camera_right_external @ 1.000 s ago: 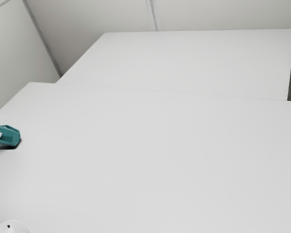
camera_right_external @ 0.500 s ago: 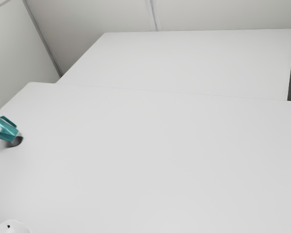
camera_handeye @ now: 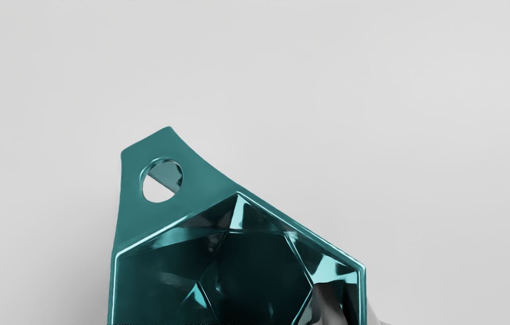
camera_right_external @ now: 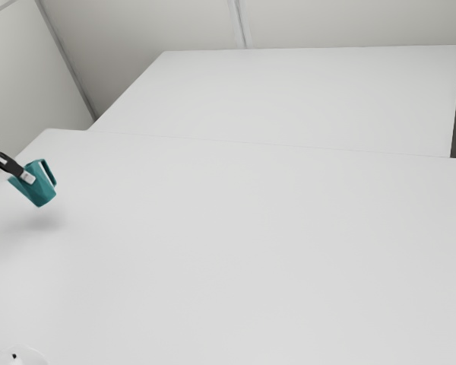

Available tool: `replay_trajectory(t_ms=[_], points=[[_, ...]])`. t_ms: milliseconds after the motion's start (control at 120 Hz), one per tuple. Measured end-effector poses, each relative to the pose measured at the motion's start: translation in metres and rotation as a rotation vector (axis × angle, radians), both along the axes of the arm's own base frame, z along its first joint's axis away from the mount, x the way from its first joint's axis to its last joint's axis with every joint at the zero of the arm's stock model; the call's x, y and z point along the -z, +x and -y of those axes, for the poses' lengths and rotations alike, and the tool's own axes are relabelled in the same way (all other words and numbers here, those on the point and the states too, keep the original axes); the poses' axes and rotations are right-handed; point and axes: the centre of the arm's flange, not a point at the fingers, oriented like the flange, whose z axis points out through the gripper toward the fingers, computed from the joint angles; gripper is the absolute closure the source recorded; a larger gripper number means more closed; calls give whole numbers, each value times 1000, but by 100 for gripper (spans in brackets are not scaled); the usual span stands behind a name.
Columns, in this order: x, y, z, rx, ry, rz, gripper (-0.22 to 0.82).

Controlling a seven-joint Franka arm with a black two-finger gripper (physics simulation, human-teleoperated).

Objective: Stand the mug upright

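While the black gripper (camera_right_external: 30, 178) hangs near the left edge of the exterior view, its jaws are pinching the blue-green mug (camera_right_external: 42, 193). I cannot tell just where the far side of the jaws sits on it. The mug is up in the air, left of the middle of that frame, and a soft gray shadow (camera_right_external: 42, 222) lies on the white table (camera_right_external: 235, 251) below it. The mug leans: its open top tips to the frame's upper left, and its bottom points to the lower right. Its handle (camera_right_external: 51, 173) is on the upper right side. In the wrist view, I can look right down into the mug, which is dark and shiny inside, with a six-sided rim (camera_handeye: 173, 222). The handle has a round hole in it. Behind the table is one more white flat top (camera_right_external: 289, 99). A round white thing (camera_right_external: 23, 357) sits in the lower left corner.
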Motion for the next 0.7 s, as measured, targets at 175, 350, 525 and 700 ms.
replay_trajectory(t_ms=[175, 350, 525, 700], points=[[-6, 20, 87, 40, 113, 16, 77], [-10, 37, 163, 71, 204, 51, 77], [-1, 42, 219, 70, 238, 70, 77], [5, 40, 265, 56, 268, 95, 77]])
